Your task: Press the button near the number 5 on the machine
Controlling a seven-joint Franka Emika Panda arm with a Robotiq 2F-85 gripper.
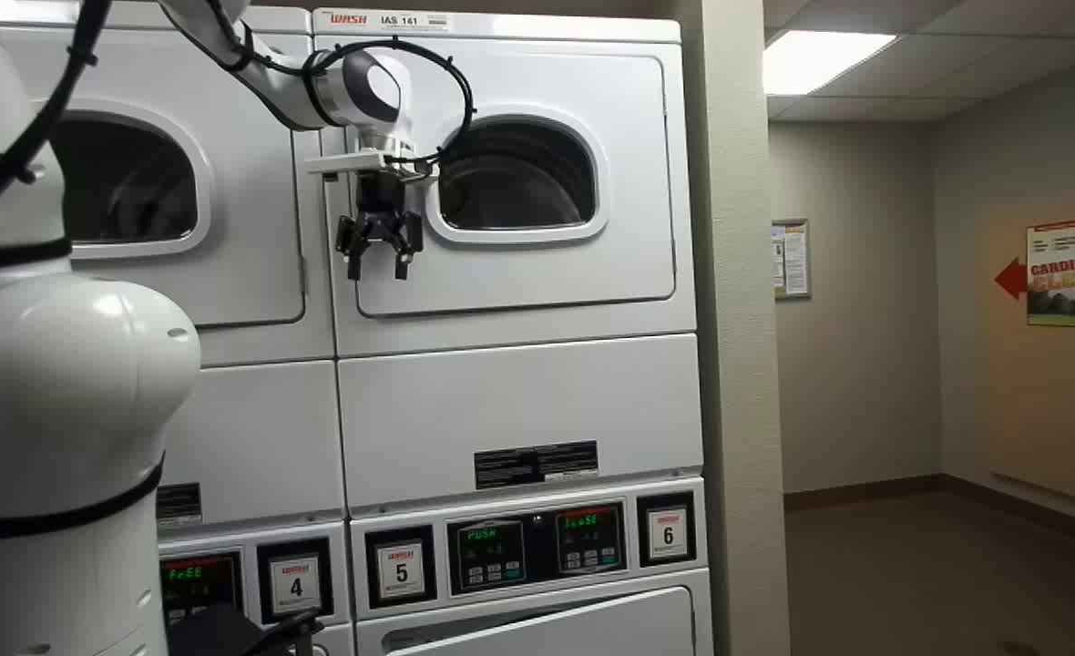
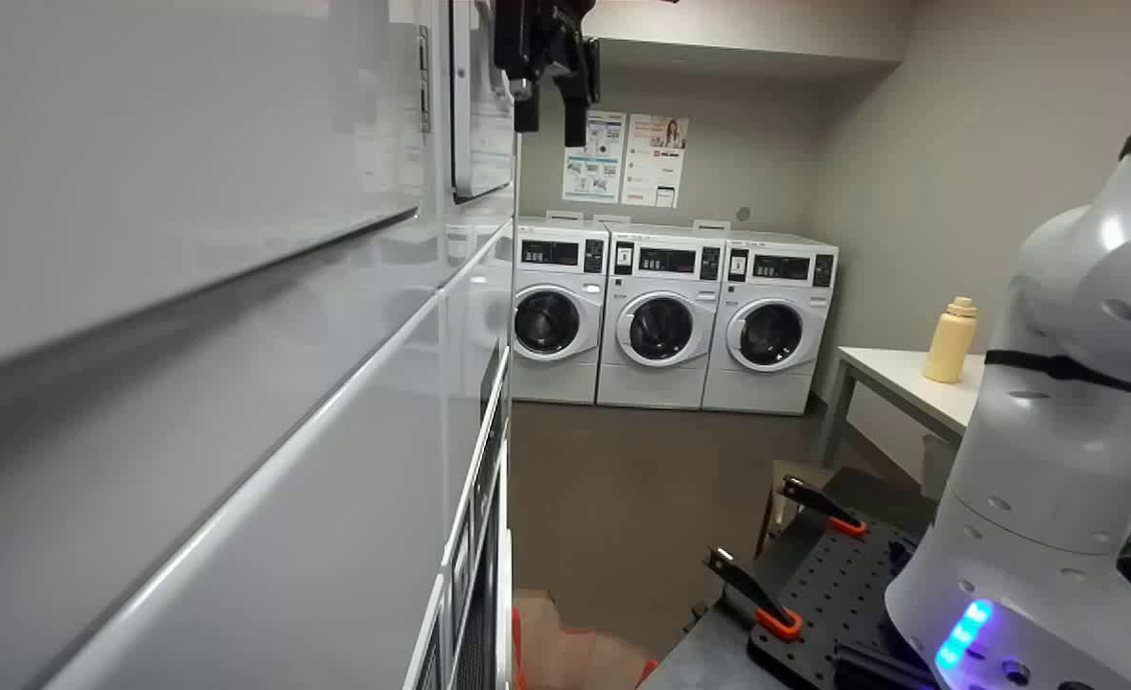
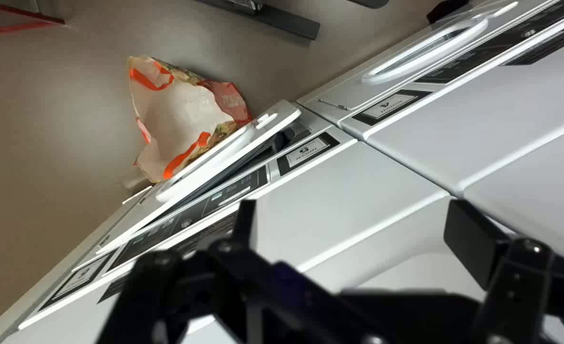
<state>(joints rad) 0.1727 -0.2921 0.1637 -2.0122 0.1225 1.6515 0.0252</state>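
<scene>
1. Two fingers [image 1: 353,264] of the black tool [image 1: 378,266] are pointed downward and held apart, with a plain gap between their tips.
2. Behind the tool, in an exterior view, the white machine [image 1: 519,401] is seen; its dark porthole glass [image 1: 515,173] is set to the right of the tool.
3. Well below the tool, and only slightly to its right, the number 5 tag [image 1: 402,570] is mounted on the machine's front.
4. Lower right of the tool, the dark control strip [image 1: 540,551] is placed between that tag and the number 6 tag [image 1: 668,534]. Green text is lit on both displays [image 1: 482,535]; "PUSH" can be read on the one beside the 5. Small buttons [image 1: 494,572] are arranged beneath each display.
5. Farther below the tool, a lower door [image 1: 592,629] is seen standing ajar.
6. In the wrist view, a bag [image 3: 181,110] with orange edging is seen opened on the floor [image 3: 71,119], far beneath the tool.
7. Beyond the tool, in an exterior view, a row of front-loading washers [image 2: 658,383] is shown; lower right of the tool, a yellow bottle [image 2: 949,345] is stood on a tabletop [image 2: 896,379].
</scene>
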